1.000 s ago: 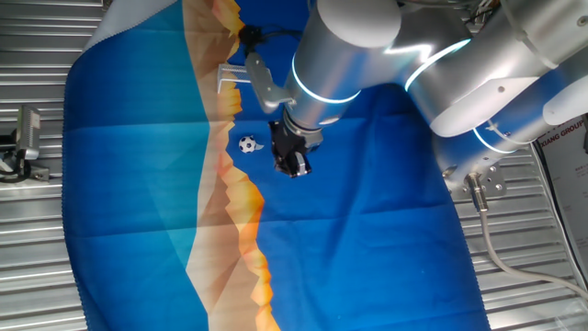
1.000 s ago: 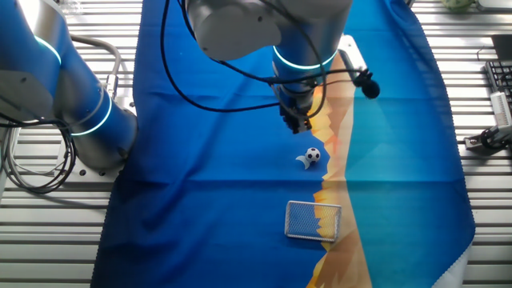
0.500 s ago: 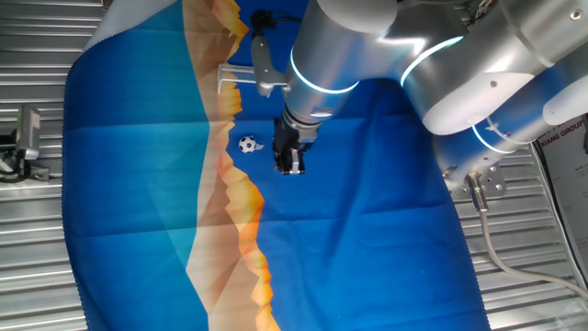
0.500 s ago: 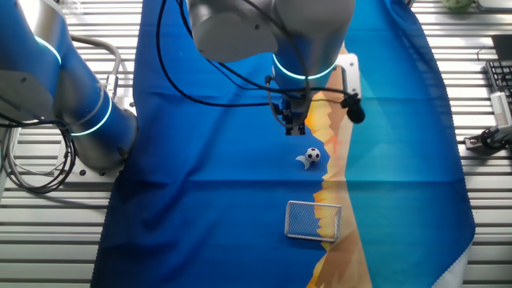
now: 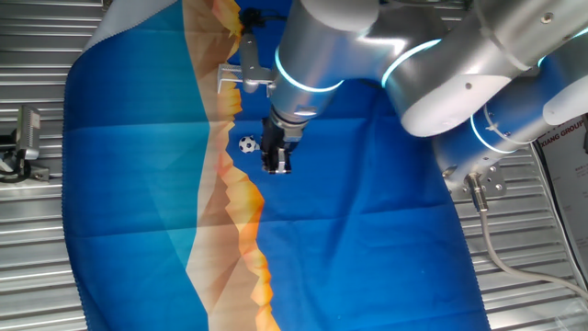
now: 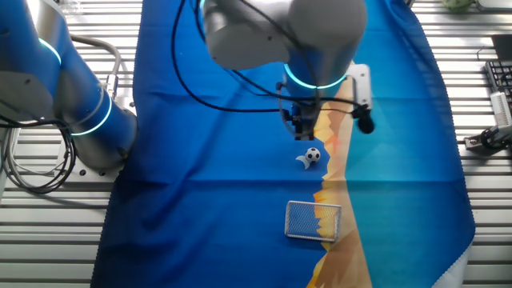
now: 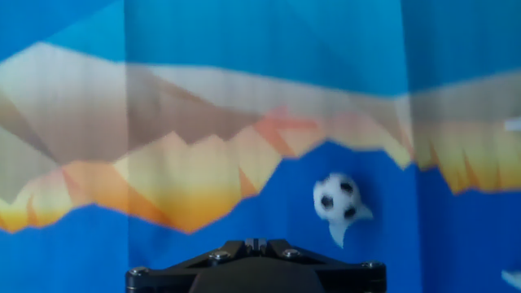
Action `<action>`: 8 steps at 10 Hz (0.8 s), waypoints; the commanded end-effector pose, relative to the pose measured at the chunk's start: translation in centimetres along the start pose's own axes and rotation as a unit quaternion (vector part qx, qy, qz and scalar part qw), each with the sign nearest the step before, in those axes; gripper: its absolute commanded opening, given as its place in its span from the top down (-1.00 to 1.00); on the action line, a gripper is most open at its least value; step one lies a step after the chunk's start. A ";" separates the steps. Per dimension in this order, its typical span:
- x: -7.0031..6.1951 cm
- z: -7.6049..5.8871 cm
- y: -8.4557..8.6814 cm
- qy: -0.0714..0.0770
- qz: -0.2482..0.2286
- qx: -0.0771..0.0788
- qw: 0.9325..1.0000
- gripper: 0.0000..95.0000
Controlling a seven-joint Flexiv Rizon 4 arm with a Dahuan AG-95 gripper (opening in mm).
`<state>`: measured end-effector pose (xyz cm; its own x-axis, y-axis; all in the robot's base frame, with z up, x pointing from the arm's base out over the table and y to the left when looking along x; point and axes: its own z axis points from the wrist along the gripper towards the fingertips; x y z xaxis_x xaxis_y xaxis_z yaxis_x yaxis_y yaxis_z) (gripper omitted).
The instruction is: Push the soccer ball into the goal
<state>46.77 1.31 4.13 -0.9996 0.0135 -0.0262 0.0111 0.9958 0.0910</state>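
The soccer ball point(image 5: 247, 144) is a tiny black-and-white sphere lying on the blue cloth beside the orange mountain print; it also shows in the other fixed view point(image 6: 313, 155) and the hand view point(image 7: 337, 198). My gripper point(image 5: 276, 166) hovers just right of the ball, a small gap away, with its fingers shut and nothing between them. In the other fixed view the gripper point(image 6: 302, 134) hangs just behind the ball, and the goal point(image 6: 314, 220), a pale mesh frame, stands in front of it. My arm hides most of the goal point(image 5: 227, 81) in the first fixed view.
The blue cloth point(image 6: 200, 200) covers a slatted metal table point(image 5: 37, 239). A white printed crescent point(image 6: 302, 161) lies flat against the ball. The robot base point(image 6: 80, 120) stands at the cloth's right edge, and a small metal device point(image 5: 26, 138) sits off the cloth.
The gripper has shifted sideways across the cloth to a spot close beside the ball, and the wrist has turned. The ball and goal have not moved.
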 end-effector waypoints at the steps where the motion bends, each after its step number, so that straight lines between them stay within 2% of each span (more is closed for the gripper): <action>1: -0.5 -0.1 -0.1 0.001 0.001 0.001 1.000 1.00; 2: -0.7 0.1 -0.1 0.000 -0.001 0.001 1.000 1.00; 5: -0.9 1.4 -0.4 -0.002 -0.016 0.032 0.999 1.00; 8: -1.6 1.4 -0.5 0.001 -0.012 0.035 0.999 1.00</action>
<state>48.38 0.87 2.78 -0.9996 -0.0087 -0.0271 -0.0090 0.9999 0.0112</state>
